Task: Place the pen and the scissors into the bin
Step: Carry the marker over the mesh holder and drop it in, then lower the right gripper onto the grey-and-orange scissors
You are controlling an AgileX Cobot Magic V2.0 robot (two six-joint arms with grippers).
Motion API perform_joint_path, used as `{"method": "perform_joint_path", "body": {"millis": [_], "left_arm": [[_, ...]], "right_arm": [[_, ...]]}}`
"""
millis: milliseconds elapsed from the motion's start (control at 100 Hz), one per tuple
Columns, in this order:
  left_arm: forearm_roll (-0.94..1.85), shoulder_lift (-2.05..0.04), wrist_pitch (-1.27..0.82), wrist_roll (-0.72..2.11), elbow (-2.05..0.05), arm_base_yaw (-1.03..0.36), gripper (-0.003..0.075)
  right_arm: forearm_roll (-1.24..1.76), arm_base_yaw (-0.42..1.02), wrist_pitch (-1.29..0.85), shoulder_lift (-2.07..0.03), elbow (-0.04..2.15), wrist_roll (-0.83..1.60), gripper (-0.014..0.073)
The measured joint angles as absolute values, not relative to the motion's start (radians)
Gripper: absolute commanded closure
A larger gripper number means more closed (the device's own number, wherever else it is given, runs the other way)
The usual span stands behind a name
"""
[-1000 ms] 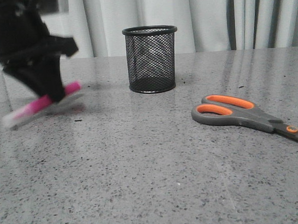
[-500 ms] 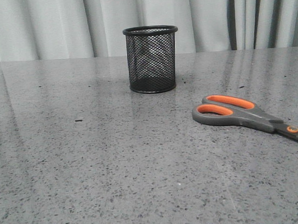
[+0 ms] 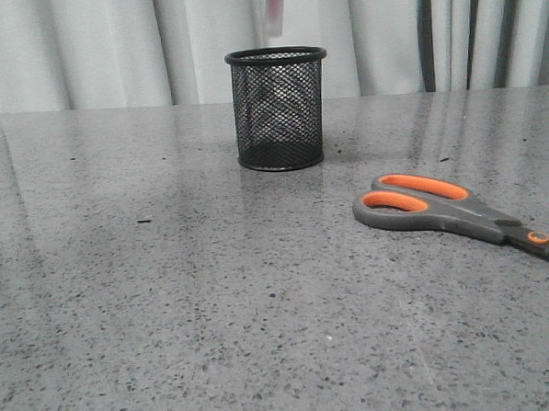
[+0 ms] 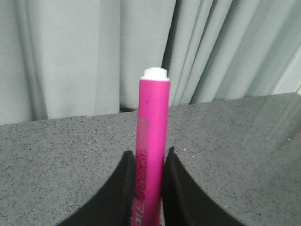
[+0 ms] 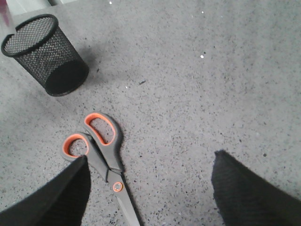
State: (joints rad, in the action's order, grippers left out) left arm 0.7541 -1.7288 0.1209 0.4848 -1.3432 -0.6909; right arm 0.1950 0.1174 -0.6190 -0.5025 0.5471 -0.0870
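My left gripper (image 4: 149, 157) is shut on the magenta pen (image 4: 151, 141), which stands up between the fingers. In the front view only the pen's blurred end (image 3: 274, 10) shows, hanging above the rim of the black mesh bin (image 3: 279, 109); the gripper itself is out of that frame. The scissors (image 3: 450, 210) lie flat on the table to the right of the bin, handles toward it. In the right wrist view my right gripper (image 5: 149, 169) is open and empty above the table, with the scissors (image 5: 101, 150) by one finger and the bin (image 5: 44, 54) farther off.
The grey speckled table (image 3: 215, 310) runs to a pale curtain (image 3: 110, 48) at the back. A small dark speck (image 3: 144, 221) lies on the table left of the bin.
A second ago the left gripper held the pen low at the left of the table. It then rose out of the front view, and the pen's end now shows above the bin.
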Motion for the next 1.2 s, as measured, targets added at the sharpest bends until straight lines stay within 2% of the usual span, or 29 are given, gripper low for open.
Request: {"method": "perform_joint_path", "body": {"millis": [200,270,340,390,460,530,620,690,860,930,1080,1200], "left_arm": [[0.759,-1.765,0.152,0.485,-1.345,-0.691,0.0736],[0.759,-1.767,0.16,0.485,-1.345,-0.691,0.0687],[0.759,-1.767,0.169,0.485,-1.345,-0.691,0.0561],[0.759,-1.767,0.174,0.485,-1.345,-0.691,0.0424],[0.757,-1.767,0.184,0.485,-1.345,-0.691,0.0278],[0.755,-1.767,0.197,0.485,-1.345,-0.691,0.0209],[0.755,-1.764,0.208,0.489,-1.345,-0.691,0.0213],[0.752,-1.74,0.208,0.491,-1.345,-0.691,0.0249],[0.713,-1.555,0.142,0.553,-1.345,-0.691,0.043],[0.699,-1.433,0.063,0.595,-1.345,-0.691,0.047],[0.685,-1.145,-0.106,0.625,-1.302,-0.691,0.0479],[0.68,-0.94,-0.197,0.633,-1.225,-0.691,0.0479]], "right_arm": [[0.195,0.117,-0.617,-0.503,0.547,-0.087,0.0106],[0.195,0.117,-0.617,-0.503,0.547,-0.087,0.0106],[0.195,0.117,-0.616,-0.503,0.547,-0.087,0.0106],[0.195,0.117,-0.615,-0.503,0.547,-0.087,0.0106],[0.195,0.117,-0.612,-0.503,0.547,-0.087,0.0106],[0.195,0.117,-0.612,-0.503,0.547,-0.087,0.0106],[0.195,0.117,-0.611,-0.503,0.547,-0.087,0.0106],[0.195,0.117,-0.611,-0.503,0.547,-0.083,0.0106],[0.202,0.117,-0.672,-0.503,0.57,0.032,0.0106],[0.234,0.127,-0.716,-0.503,0.613,0.145,0.0106],[0.346,0.18,-0.764,-0.549,0.741,0.374,0.0106],[0.395,0.231,-0.816,-0.67,0.843,0.433,0.0106]]}}
